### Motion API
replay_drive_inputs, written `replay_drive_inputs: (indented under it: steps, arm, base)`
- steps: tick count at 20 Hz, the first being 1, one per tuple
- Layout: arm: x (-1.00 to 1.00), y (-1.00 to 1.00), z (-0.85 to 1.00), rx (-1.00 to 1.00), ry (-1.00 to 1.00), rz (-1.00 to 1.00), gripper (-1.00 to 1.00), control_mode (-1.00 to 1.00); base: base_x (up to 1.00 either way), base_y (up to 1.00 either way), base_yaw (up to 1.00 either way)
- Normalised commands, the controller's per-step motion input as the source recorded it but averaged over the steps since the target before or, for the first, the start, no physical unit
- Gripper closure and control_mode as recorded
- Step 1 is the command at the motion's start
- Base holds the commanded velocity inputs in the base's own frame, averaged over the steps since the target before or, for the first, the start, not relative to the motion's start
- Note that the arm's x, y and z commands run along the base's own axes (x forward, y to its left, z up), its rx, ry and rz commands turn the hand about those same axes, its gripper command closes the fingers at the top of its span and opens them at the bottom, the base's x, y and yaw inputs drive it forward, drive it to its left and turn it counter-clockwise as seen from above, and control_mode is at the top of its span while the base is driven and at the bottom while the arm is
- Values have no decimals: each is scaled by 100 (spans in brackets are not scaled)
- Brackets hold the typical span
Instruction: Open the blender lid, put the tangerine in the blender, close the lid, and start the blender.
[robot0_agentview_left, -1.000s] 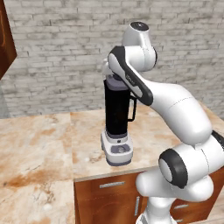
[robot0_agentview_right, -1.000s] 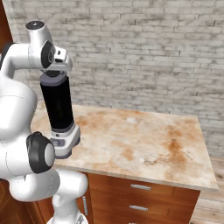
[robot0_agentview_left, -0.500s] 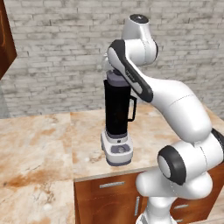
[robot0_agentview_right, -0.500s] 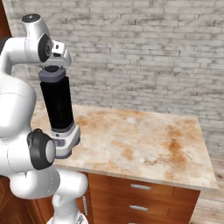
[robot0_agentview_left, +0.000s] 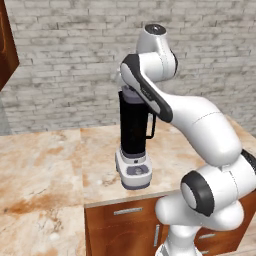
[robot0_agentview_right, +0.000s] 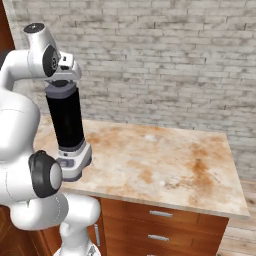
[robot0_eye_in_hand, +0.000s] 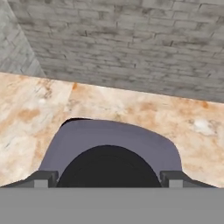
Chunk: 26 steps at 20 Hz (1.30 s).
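White arm arches up over the tall black tapered blender (robot0_agentview_left: 133, 131) near the front edge of the marble counter (robot0_agentview_right: 165, 165), gripper (robot0_eye_in_hand: 107, 179) just above the grey squarish lid (robot0_eye_in_hand: 114, 139) with round dark knob, still seated on the jar; fingers (robot0_eye_in_hand: 43, 178) spread wide, holding nothing.

Black blender (robot0_agentview_left: 133, 127) jar on a light grey base; grey blender lid (robot0_eye_in_hand: 114, 141) with a dark round knob. Bench (robot0_agentview_right: 165, 165) top mottled beige with rust-orange patches. Brown wooden drawers (robot0_agentview_right: 160, 225) with silver handles. Grey brick wall (robot0_agentview_right: 165, 60). White arm (robot0_agentview_left: 195, 125) with dark joints.
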Motion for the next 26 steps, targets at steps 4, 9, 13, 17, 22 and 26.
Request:
replay_drive_inputs:
  steps: [4, 9, 13, 17, 22, 26]
  arm:
    - [-22, 0, -30, 0, 0, 0, 100, -100]
    - [2, 4, -27, 0, -2, 0, 100, -100]
    - [41, 17, -26, 0, -13, 7, 100, -100]
    - [30, 10, -32, 0, -13, 9, 100, -100]
    - [4, 2, -49, 0, -14, 9, 100, -100]
    - [-10, -2, -55, 2, -17, 6, 100, -100]
  base:
    - [0, 0, 0]
    - [0, 0, 0]
    - [0, 0, 0]
    - [0, 0, 0]
    - [0, 0, 0]
    - [0, 0, 0]
